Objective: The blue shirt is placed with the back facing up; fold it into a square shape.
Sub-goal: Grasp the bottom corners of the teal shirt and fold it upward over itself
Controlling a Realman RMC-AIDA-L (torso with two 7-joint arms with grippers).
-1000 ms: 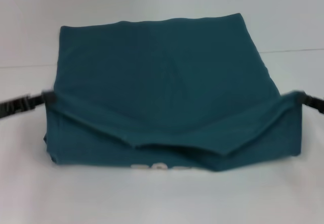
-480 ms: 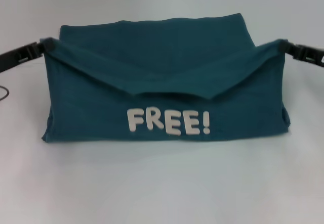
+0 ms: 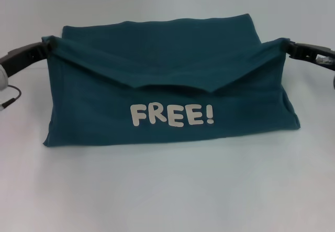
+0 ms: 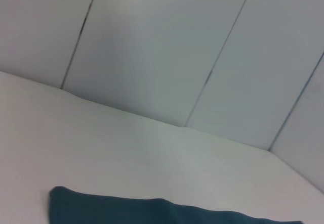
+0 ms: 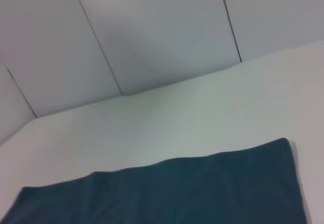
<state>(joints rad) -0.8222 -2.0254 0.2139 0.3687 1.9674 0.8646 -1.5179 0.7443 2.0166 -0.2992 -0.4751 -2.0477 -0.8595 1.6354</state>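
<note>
The blue shirt [image 3: 172, 75] lies partly folded on the white table, its near part raised and carried toward the far edge, so the cream "FREE!" lettering [image 3: 171, 114] faces me. My left gripper [image 3: 46, 44] is shut on the raised left corner, and my right gripper [image 3: 287, 45] is shut on the raised right corner. The lifted edge sags in a shallow V between them. A strip of the shirt [image 4: 167, 211] shows in the left wrist view, and a broader band of the shirt [image 5: 167, 191] in the right wrist view; neither shows fingers.
The white table [image 3: 167, 190] spreads around the shirt. A panelled white wall [image 4: 167, 52] stands behind the table's far edge. A thin cable [image 3: 9, 100] hangs by the left arm.
Both grippers have lifted the shirt's near corners and carried them up and toward the far edge. The underside has turned over, bringing the "FREE!" lettering fully into view.
</note>
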